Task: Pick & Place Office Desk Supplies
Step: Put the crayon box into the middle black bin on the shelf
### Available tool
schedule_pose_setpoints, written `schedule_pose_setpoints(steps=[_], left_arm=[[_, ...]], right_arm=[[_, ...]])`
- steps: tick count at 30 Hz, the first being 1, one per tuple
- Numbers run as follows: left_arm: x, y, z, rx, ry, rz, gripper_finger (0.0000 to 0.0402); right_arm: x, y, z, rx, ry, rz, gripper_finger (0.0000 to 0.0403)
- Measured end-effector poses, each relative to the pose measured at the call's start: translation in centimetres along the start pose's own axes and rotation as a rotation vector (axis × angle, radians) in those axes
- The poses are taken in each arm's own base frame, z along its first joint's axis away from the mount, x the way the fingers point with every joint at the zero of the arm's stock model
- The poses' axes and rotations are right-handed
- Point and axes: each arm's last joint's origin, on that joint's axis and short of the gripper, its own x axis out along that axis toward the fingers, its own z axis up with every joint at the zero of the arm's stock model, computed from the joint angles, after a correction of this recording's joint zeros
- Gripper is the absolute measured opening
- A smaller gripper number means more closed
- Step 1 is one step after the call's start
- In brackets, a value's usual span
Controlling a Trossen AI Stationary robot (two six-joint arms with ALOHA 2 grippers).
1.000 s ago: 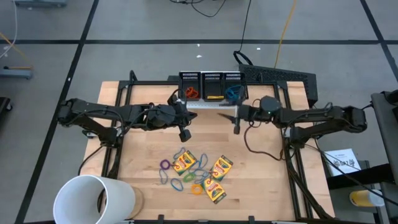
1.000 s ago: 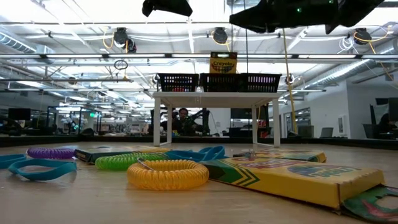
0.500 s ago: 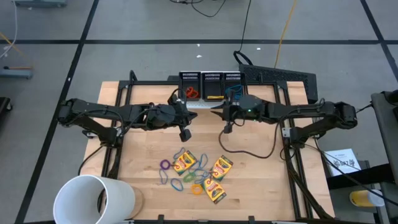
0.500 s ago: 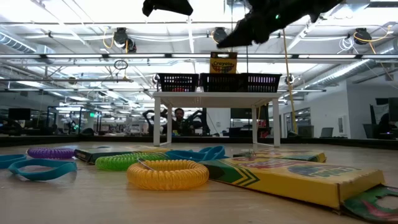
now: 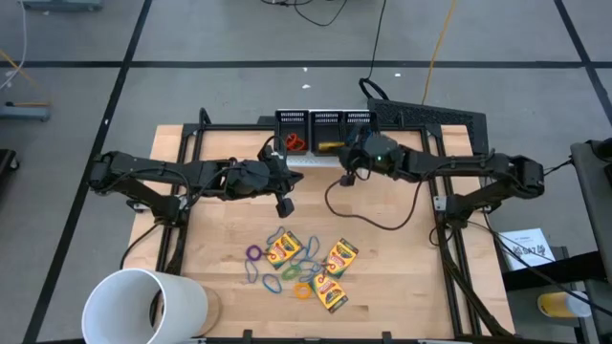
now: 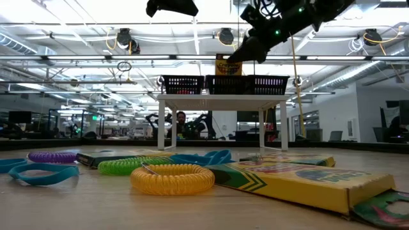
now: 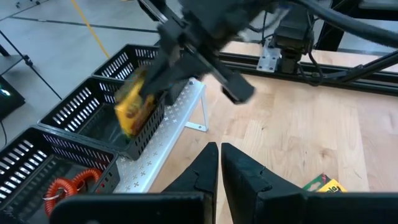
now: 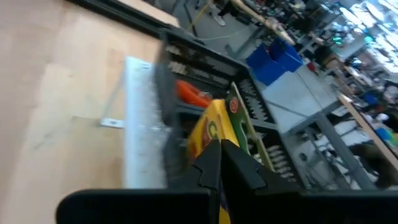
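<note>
1. We are seeing the right tool point(image 5: 348, 178) hanging in the air just in front of the middle black mesh bin point(image 5: 327, 133), its fingers shut on the thin edge of a yellow crayon box.
2. In the right wrist view we are looking along those clenched fingers point(image 8: 219, 163) at the yellow crayon box point(image 8: 210, 132) they hold, which is standing upright in the middle bin; in the left wrist view the same box point(image 7: 133, 109) is showing blurred at the rim of that bin, at the right arm's tip.
3. We are seeing the left tool point(image 5: 284, 205) hovering over the bare middle of the wooden surface point(image 5: 392, 253), well apart from the bins; its fingers point(image 7: 200, 173) are nearly touching and are gripping nothing.
4. Orange rubber bands point(image 5: 295, 142) are lying in the bin nearest the left arm, and blue ones point(image 5: 359, 141) are lying in the bin nearest the right arm; all three bins are sitting on a small white stand point(image 6: 220, 100) at the far edge of the surface.
5. Nearer the front edge, three crayon boxes are lying flat: one point(image 5: 284, 248) toward the left arm, one point(image 5: 340, 256) toward the right arm, one point(image 5: 328, 290) closest to the front.
6. Loose bands are lying around and between them, among them a purple loop point(image 5: 253, 253), a green loop point(image 5: 273, 284) and an orange loop point(image 5: 303, 290).
7. A large white cup point(image 5: 143, 306) is lying on its side at the front corner on the left arm's side.
</note>
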Motion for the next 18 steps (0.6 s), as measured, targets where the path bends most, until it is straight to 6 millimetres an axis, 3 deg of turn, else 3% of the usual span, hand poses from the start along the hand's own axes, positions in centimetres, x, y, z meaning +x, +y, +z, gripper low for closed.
schedule_pose_setpoints(steps=[11, 18], left_arm=[[0.0, 0.0, 0.0, -0.004, 0.000, 0.000, 0.0031], [0.0, 0.0, 0.0, -0.005, 0.000, 0.000, 0.0031]], right_arm=[[1.4, -3.3, -2.4, 0.009, 0.072, -0.116, 0.0001], [0.4, -2.8, -1.1, 0.005, 0.013, -0.106, 0.0001]])
